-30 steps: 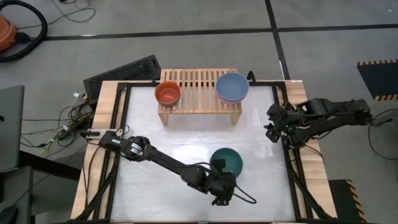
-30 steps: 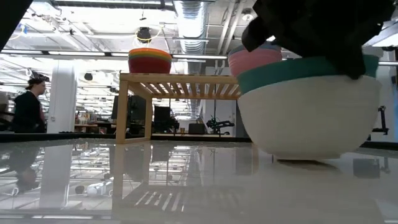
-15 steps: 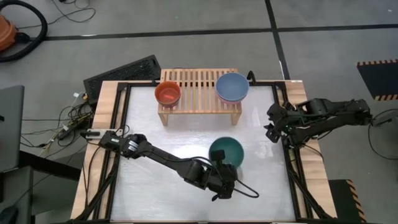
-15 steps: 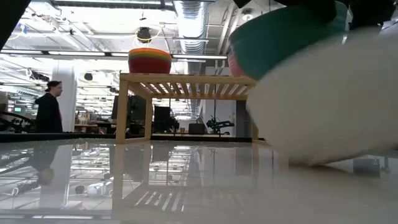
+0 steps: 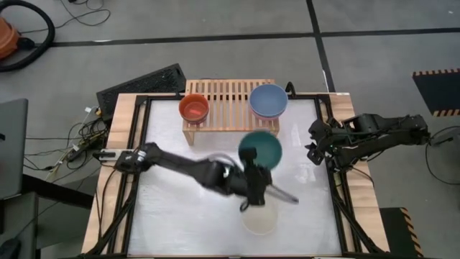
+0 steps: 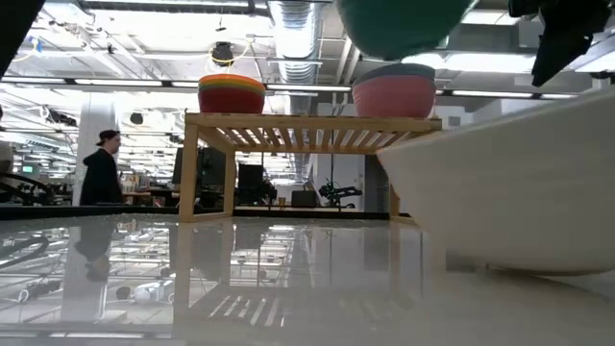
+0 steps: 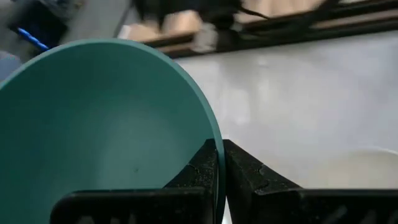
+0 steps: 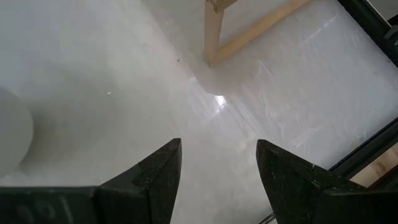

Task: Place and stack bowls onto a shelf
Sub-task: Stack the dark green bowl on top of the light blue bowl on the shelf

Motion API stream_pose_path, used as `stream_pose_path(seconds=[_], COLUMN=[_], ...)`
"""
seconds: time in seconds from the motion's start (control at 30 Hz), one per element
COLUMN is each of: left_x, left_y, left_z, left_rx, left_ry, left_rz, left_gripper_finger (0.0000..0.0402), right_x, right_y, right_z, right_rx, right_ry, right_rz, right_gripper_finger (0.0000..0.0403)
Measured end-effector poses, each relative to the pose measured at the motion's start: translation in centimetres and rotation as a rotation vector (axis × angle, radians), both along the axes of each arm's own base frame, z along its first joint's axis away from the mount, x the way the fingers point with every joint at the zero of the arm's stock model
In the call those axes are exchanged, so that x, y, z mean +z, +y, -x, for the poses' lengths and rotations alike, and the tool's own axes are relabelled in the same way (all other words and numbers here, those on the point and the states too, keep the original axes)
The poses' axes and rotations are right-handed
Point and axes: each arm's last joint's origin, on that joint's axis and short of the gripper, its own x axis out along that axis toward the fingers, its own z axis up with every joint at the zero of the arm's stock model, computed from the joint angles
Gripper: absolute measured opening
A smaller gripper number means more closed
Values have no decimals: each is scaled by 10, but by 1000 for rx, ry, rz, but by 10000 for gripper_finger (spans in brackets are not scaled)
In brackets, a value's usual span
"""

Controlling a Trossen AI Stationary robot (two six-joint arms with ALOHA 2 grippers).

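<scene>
A white table (image 5: 180,208) framed by black rails lies mostly bare, with open room between the shelf (image 5: 230,101) at its far edge and a cream bowl (image 5: 259,218) resting near the front. The glossy top mirrors an open hall of ceiling pipes and strip lights, where a person (image 6: 99,168) in dark clothes stands far back. Over mid-table, just in front of the shelf, the left gripper (image 5: 253,173) is clenched on the rim of a teal bowl (image 5: 260,150), held aloft clear of the surface. On the shelf sit an orange bowl (image 5: 194,108) at one end and a blue bowl (image 5: 268,101) stacked in a pink one (image 6: 394,93) at the other. The right gripper (image 5: 315,150) waits at the table's right edge, fingers spread and holding nothing.
</scene>
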Motion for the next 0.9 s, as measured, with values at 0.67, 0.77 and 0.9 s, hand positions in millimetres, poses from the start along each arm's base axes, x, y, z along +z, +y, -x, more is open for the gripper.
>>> stream_pose_path(seconds=[0.67,0.77,0.9], left_x=[57,58,57], left_y=[214,223,229], left_z=[3,4,4], left_rx=[-9,-48,-95], left_ry=[-127,-137,-143], left_rz=[-61,-43,-15], left_gripper_finger=[0,0,0], right_x=[4,4,4], right_y=[0,0,0], right_z=[-7,-7,-7], right_rx=[-49,-53,-54], right_ry=[-95,-95,-95], right_rz=[-21,-23,-23], right_gripper_finger=[234,234,234])
